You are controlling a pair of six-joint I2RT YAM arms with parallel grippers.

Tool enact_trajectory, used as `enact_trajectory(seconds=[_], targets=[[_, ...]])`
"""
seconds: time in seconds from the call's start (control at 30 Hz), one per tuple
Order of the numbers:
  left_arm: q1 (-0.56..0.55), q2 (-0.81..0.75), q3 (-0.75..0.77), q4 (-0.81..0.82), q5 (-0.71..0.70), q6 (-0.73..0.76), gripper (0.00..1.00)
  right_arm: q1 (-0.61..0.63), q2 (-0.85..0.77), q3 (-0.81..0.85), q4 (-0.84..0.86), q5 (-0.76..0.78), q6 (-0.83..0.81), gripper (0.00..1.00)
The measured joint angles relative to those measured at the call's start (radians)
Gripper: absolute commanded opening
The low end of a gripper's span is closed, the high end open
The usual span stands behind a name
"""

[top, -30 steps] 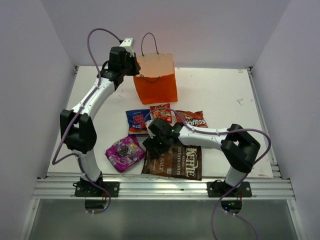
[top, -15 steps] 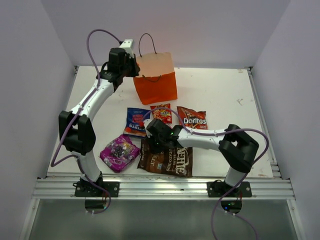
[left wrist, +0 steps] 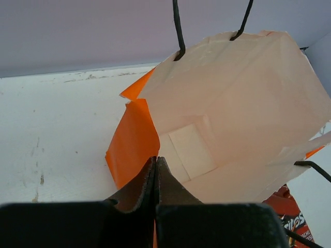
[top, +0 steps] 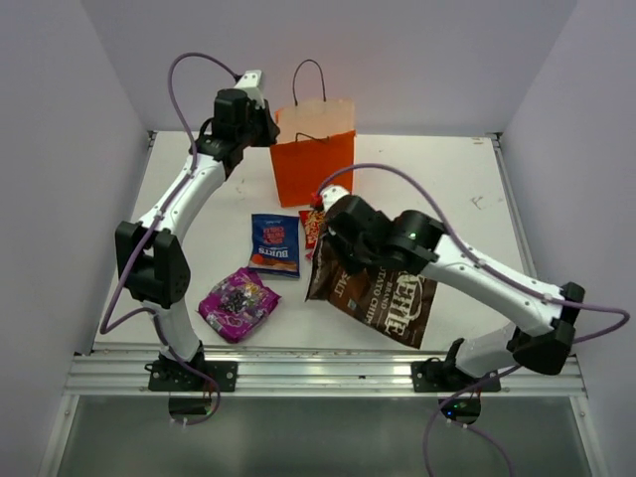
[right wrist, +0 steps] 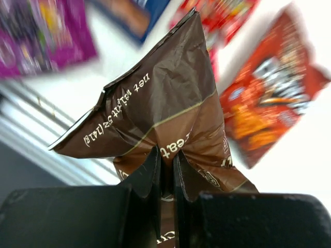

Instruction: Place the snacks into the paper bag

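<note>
The orange paper bag (top: 314,164) stands upright at the back of the table, its pale inside (left wrist: 232,103) open toward the left wrist camera. My left gripper (top: 262,123) (left wrist: 155,160) is shut on the bag's left rim. Over the table's middle, my right gripper (top: 333,253) (right wrist: 165,155) is shut on the top corner of the brown Kettle chips bag (top: 383,298) (right wrist: 165,98). That bag hangs lifted and tilted. On the table lie the blue bag (top: 275,243), the purple bag (top: 238,303) and the red-yellow packet (top: 312,227). The Doritos bag (right wrist: 269,103) lies below the right wrist.
The right arm (top: 477,273) stretches across the table's right half and hides part of the snacks under it. Grey walls close in the table on both sides and at the back. An aluminium rail (top: 318,373) runs along the near edge.
My right gripper shut on the Kettle chips bag and lifted it off the table, rising and moving right. The paper bag still stands open; the left gripper kept its hold.
</note>
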Motion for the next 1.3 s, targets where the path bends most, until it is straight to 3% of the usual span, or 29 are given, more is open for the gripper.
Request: enact_trajectory(seconds=[0.1, 0.23, 0.5, 0.93, 1.3], targets=[[0.0, 0.0, 0.016, 0.0, 0.006, -0.011, 0.0, 0.001, -0.064, 0.171, -0.063, 0.142, -0.003, 0.0], [0.0, 0.009, 0.036, 0.001, 0.017, -0.016, 0.0, -0.029, -0.127, 0.225, -0.028, 0.36, -0.066, 0.0], [0.0, 0.04, 0.04, 0.0, 0.039, -0.032, 0.0, -0.245, -0.013, 0.242, 0.369, 0.515, -0.266, 0.0], [0.0, 0.045, 0.04, 0.003, 0.06, -0.048, 0.0, -0.351, 0.385, 0.602, 0.896, 0.434, -0.501, 0.0], [0.0, 0.062, 0.04, 0.018, 0.09, -0.089, 0.0, -0.378, 0.637, 0.953, 1.156, 0.292, -0.451, 0.0]])
